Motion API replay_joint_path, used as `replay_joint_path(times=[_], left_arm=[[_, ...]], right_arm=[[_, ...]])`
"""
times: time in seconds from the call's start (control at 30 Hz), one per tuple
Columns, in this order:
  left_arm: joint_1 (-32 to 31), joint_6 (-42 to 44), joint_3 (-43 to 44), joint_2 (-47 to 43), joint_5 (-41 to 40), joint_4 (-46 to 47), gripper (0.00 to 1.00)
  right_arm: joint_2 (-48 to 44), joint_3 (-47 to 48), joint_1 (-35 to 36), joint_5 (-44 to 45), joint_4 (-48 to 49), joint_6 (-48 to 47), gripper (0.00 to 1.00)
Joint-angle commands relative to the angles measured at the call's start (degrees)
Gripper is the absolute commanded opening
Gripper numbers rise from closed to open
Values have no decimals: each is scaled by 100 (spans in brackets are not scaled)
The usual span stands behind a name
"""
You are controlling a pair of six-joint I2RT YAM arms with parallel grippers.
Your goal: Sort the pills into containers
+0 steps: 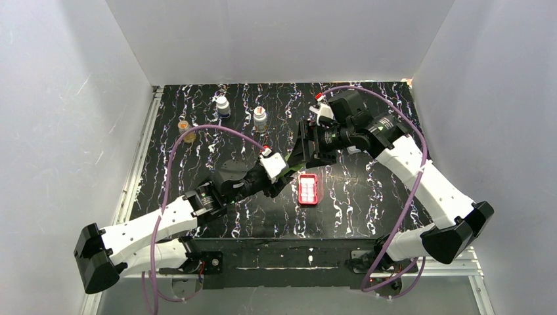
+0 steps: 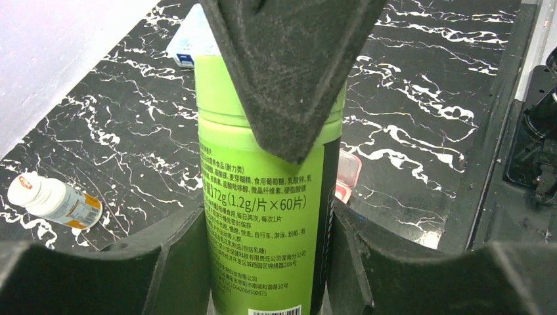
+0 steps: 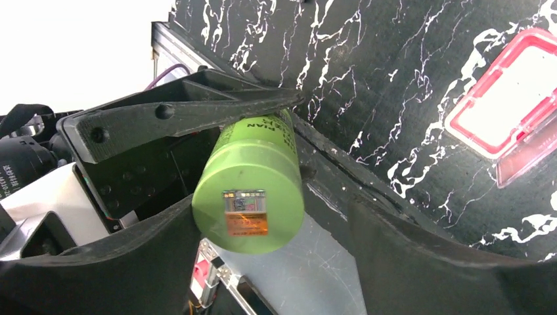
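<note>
My left gripper [image 1: 287, 172] [image 2: 269, 213] is shut on a green pill bottle [image 2: 263, 164] and holds it by the body above the table. My right gripper [image 1: 303, 149] [image 3: 263, 190] stands open round the bottle's green cap [image 3: 248, 197], with a gap showing between the cap and one finger. In the left wrist view a right finger [image 2: 289, 72] covers the cap. The containers, whitish compartments in a red pill case [image 1: 308, 189] [image 3: 509, 105] with its lid open, lie on the table just right of the bottle. No pills show.
Three small bottles stand at the back left of the black marbled table [image 1: 368, 203]: a white one with a dark blue base [image 1: 223, 106], a second white one [image 1: 261, 118] and an amber one [image 1: 186, 131]. White walls enclose the table.
</note>
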Motion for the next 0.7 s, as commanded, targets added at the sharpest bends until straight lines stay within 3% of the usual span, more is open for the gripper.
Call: replay_joint_path(times=[0.0, 0.17, 0.23, 0.47, 0.67], left_arm=[[-27, 61, -66, -104, -131, 371, 0], [-28, -24, -24, -118, 198, 195, 0], [-32, -121, 5, -210, 430, 51, 0], [-12, -1042, 92, -755, 2161, -255, 0], [-10, -2063, 286, -1029, 3334, 112, 0]], right_arm=[[39, 30, -1, -115, 407, 130, 74], [62, 113, -3, -162, 394, 96, 41], [24, 146, -2, -307, 399, -107, 33], [-338, 221, 5, -982, 651, -1504, 24], [-869, -170, 69, -2201, 1824, -1953, 24]])
